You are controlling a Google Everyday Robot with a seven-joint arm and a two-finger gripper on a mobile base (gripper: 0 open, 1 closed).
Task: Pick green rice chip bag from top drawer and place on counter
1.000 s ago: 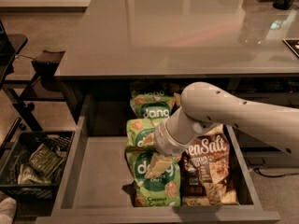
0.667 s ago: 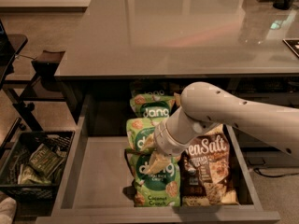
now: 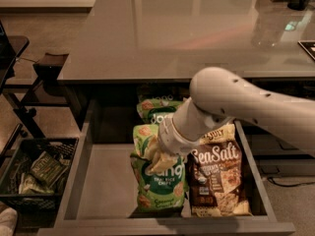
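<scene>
Hand (image 3: 158,160) on green rice chip bag (image 3: 158,193), drawer (image 3: 106,181) under glossy counter (image 3: 162,38)

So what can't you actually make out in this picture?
All from the one camera view:
Gripper, at the near light-green "dang" snack pouch in the shallow grey drawer: mostly covered by the white arm's wrist.
Rear green pouch: half hidden by the arm and the shadow under the glossy grey counter.
Brown "Sea Salt" bag: upper left corner behind the arm.
Black wire basket: contents too dim to identify.
</scene>
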